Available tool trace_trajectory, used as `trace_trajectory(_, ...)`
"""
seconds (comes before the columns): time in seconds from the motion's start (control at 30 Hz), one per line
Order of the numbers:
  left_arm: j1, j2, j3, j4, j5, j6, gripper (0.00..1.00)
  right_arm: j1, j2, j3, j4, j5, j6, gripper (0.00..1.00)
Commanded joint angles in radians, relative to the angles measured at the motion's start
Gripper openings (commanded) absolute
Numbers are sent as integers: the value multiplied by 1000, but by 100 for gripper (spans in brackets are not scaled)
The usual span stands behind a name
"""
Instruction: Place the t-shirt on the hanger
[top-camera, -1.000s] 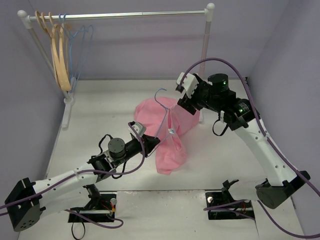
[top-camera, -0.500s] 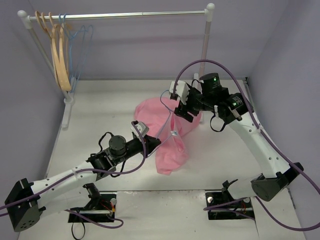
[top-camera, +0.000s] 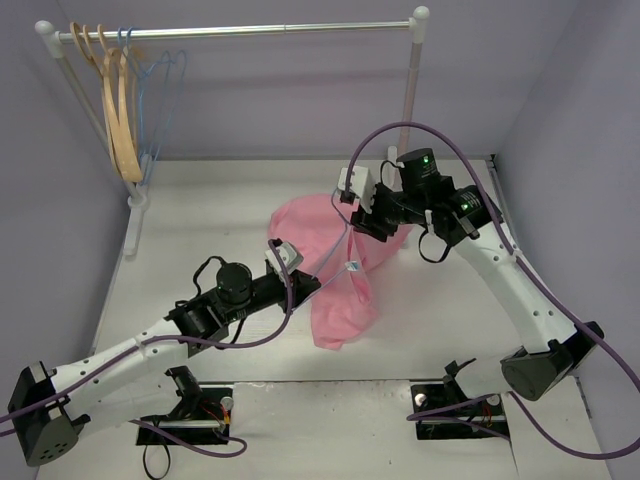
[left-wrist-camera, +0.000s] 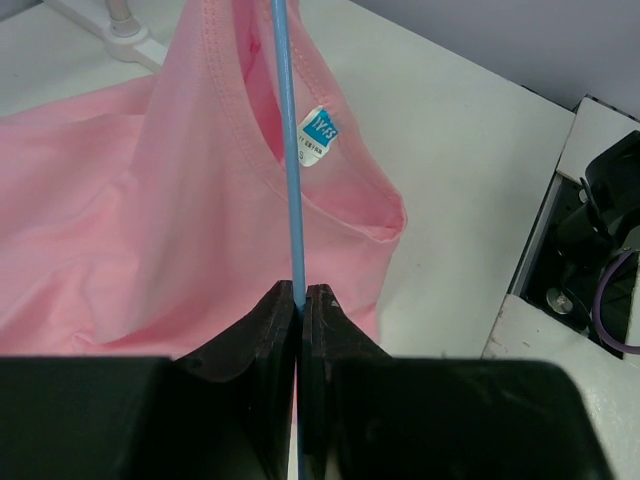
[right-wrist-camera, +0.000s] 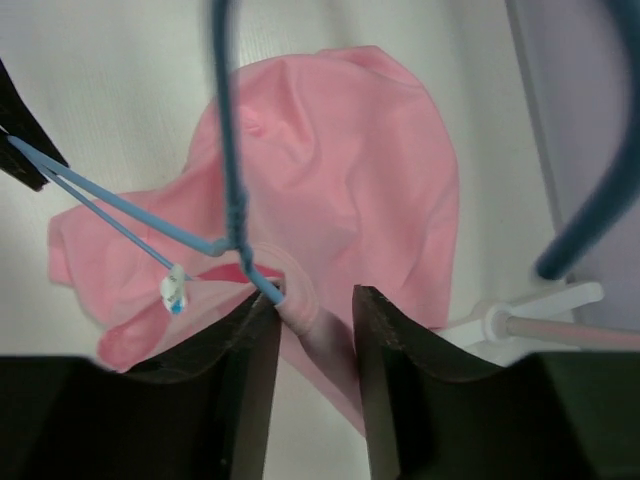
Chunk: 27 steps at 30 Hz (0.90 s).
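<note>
**Two grippers meet at the t-shirt's neck**

The t-shirt (top-camera: 335, 265) lies crumpled on the table (top-camera: 200, 230), mid-frame in the top view, with its neck raised around the hanger (left-wrist-camera: 289, 150). The cloth looks thin and limp. It should be light to lift, but it will likely sag wherever nothing holds it and slide along bare wire. The stitched collar (right-wrist-camera: 300, 302) is the firmest part and so the best hold. Pinching its rim near the label (left-wrist-camera: 319, 135) should work better than grabbing the loose body.

The hanger is thin blue wire, probably stiff enough to carry the shirt yet slick and a little springy. In the right wrist view one shoulder runs down into the collar at lower centre, and the hook rises toward the top edge.

The left gripper (left-wrist-camera: 300, 295), at the bottom centre of its own view, has its jaws pressed together on the wire. The right gripper (right-wrist-camera: 312, 300) has its jaws apart, straddling the collar rim without pinching it.

At the upper left of the top view, a rail (top-camera: 250, 30) carries spare hangers.
</note>
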Motion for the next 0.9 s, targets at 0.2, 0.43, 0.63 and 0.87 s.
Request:
trace_trajectory(0.2,25,4,148,-17,12,84,0,-4,-28,-14,15,-48,4,5)
trace_trajectory(0.43,87,13,252,-139,-227,60,50,-4,-140,-123,182,20,46,0)
trace_trajectory(0.63,130,35,381,-250,-422,21,69,-4,-196,-203,303,129,69,0)
trace_trajectory(0.87,134,13,499,-382,-545,-133,69,-2,-231,-285,494,267,133,0)
